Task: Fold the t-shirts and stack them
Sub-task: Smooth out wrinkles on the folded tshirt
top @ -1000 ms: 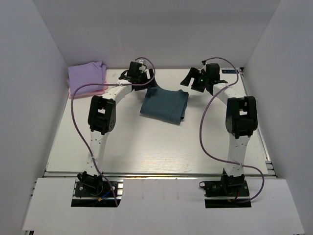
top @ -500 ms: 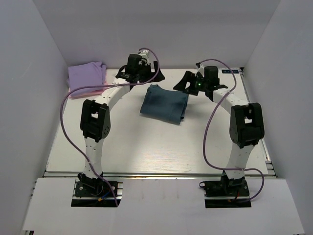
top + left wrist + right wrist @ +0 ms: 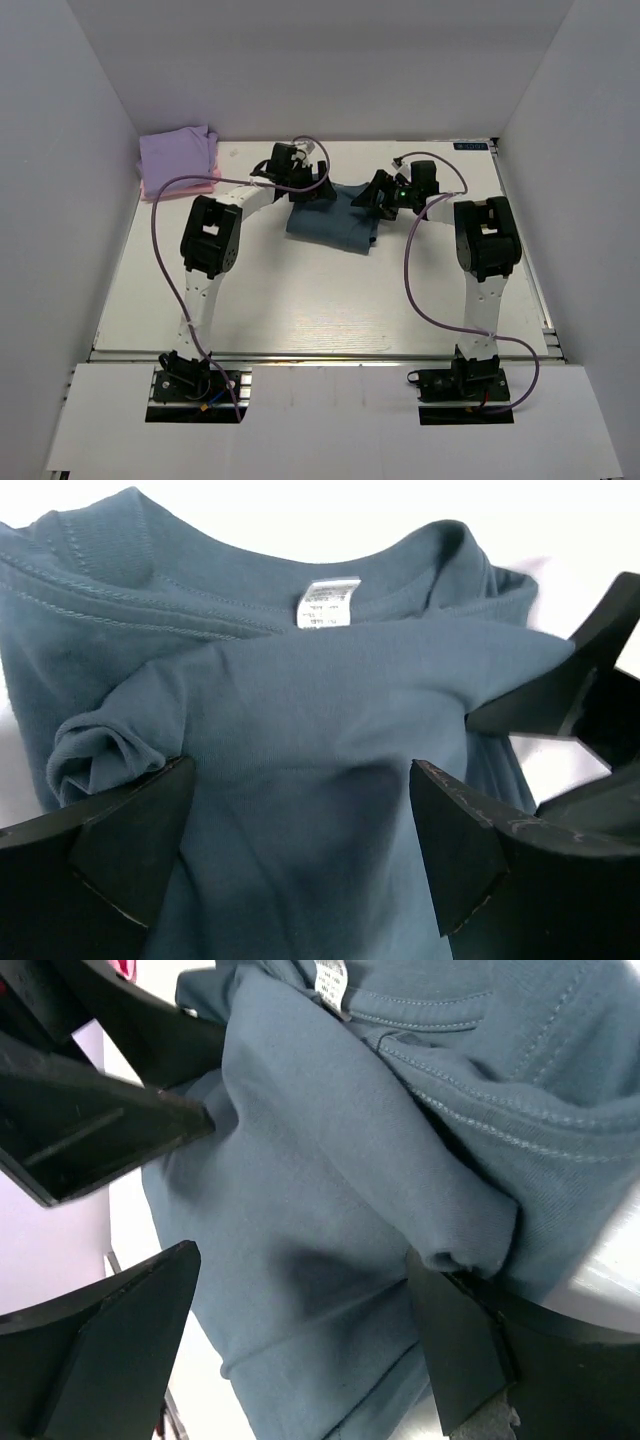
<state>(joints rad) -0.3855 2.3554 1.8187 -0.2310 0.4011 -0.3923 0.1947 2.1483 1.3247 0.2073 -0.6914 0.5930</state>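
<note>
While both arms cover its far edge, the teal t-shirt (image 3: 332, 228) lies folded. Left gripper (image 3: 300, 770) and right gripper (image 3: 303, 1258) gape wide astride it. Pink t-shirt (image 3: 158, 189) shows only as a sliver under lavender t-shirt (image 3: 178, 152).

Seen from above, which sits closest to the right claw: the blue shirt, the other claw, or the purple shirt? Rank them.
1. teal shirt, directly under the right gripper.
2. left gripper, across the shirt, leftward.
3. lavender shirt, far-left corner.
</note>
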